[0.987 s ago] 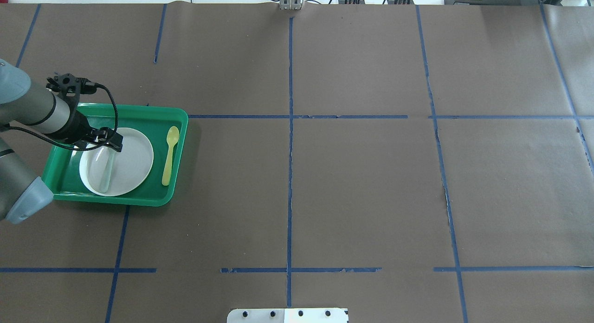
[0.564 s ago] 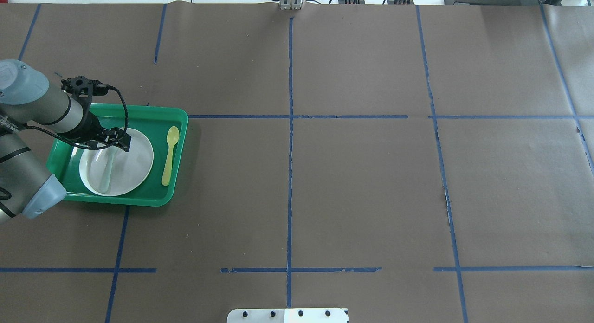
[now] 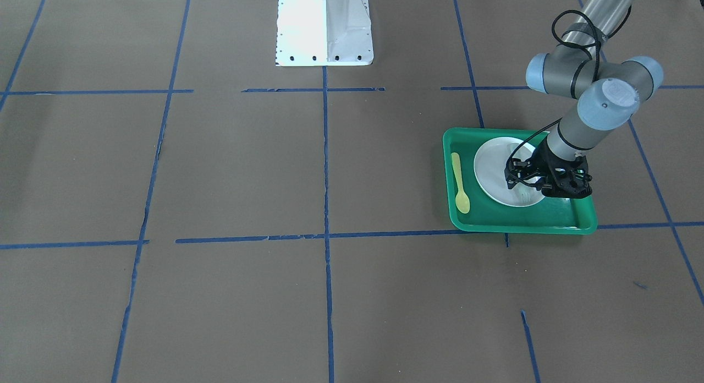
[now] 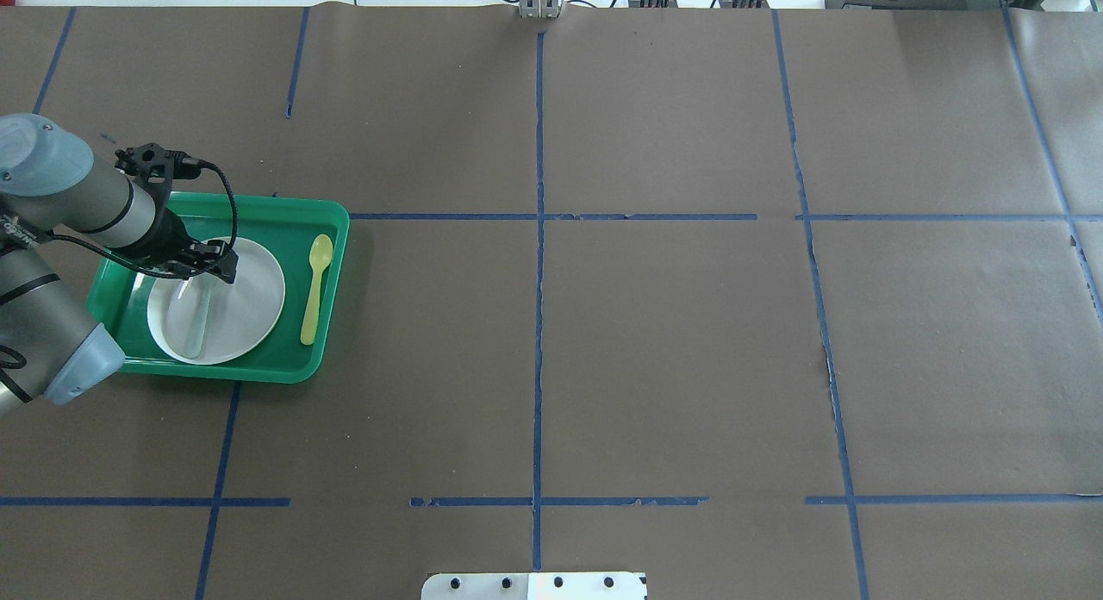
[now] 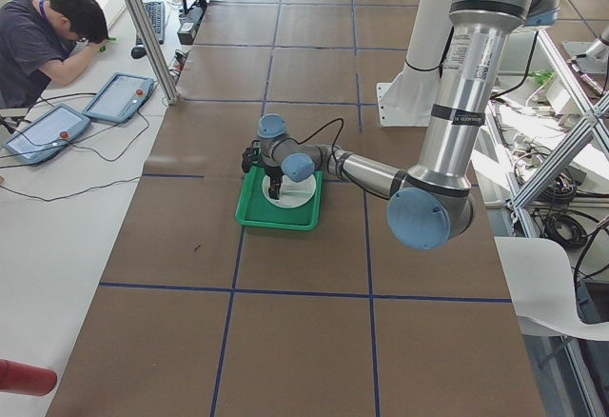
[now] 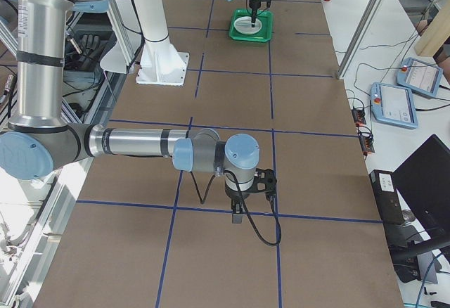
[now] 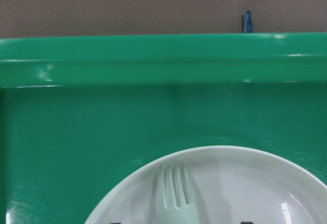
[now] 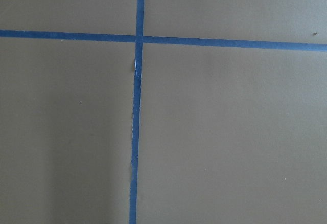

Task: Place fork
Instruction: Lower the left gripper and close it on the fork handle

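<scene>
I have the left gripper (image 4: 209,271) low over the far part of a round white plate (image 4: 250,298), which sits in a shallow green plastic tray (image 4: 258,203) on the robot's left side of the brown paper-covered table (image 4: 672,350). The slim, pale whitish-grey plastic fork (image 7: 176,191) lies flat on the plate, on its left half. Its short tines point toward the tray's far wall, and its handle runs back toward the robot, ending just inside the plate's near rim. In my left wrist view the jaws show only as two dark slivers at the bottom edge, one on each side of the fork's neck. They are spread wider than the fork and touch nothing, so that hand is released and holds nothing. The front-facing view shows the gripper body above the tine end of the fork, with the tines poking out just beyond it. A yellow plastic spoon (image 4: 314,290) lies on the tray floor just beside the plate on its right. It is not touching the plate, and its bowl faces the far side. The right gripper (image 6: 237,218) points down over bare paper near a crossing of blue tape lines (image 8: 137,106), well apart from the tray. Its wrist camera shows no fingers, so I cannot tell whether that hand is spread or closed.
</scene>
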`<state>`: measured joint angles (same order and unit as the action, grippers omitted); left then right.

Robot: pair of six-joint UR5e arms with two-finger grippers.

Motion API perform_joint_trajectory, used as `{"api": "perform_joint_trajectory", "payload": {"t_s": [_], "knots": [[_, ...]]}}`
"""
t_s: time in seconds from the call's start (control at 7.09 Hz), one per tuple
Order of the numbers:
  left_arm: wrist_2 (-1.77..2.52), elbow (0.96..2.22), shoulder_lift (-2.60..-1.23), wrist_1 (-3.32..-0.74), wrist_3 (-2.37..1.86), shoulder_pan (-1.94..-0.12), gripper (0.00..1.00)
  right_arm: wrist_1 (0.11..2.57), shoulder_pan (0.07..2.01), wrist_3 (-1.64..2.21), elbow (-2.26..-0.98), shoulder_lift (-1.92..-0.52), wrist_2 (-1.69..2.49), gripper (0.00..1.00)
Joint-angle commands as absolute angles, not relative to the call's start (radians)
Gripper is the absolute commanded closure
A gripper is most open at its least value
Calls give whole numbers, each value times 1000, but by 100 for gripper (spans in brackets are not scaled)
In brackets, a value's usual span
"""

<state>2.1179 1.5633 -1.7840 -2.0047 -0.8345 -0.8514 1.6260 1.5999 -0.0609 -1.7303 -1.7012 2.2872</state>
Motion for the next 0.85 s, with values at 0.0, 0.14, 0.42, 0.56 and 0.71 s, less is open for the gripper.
{"api": "perform_joint_trajectory", "payload": {"t_s": [0.0, 0.14, 0.42, 0.56, 0.71], "knots": [[2117, 1563, -1784, -2005, -833, -851, 36, 1626, 1600, -61, -1730, -1701, 2287, 0], [2117, 1563, -1784, -2005, -836, -851, 36, 1626, 1600, -61, -1730, -1701, 2287, 0], [2117, 1563, -1783, -2005, -838, -850, 59, 1626, 1600, -61, -1730, -1701, 2287, 0], [2117, 1563, -1782, -2005, -838, -850, 72, 1626, 1600, -61, -1730, -1701, 2287, 0], [2117, 1565, -1781, -2005, -836, -850, 84, 1626, 1600, -61, -1730, -1701, 2287, 0]]}}
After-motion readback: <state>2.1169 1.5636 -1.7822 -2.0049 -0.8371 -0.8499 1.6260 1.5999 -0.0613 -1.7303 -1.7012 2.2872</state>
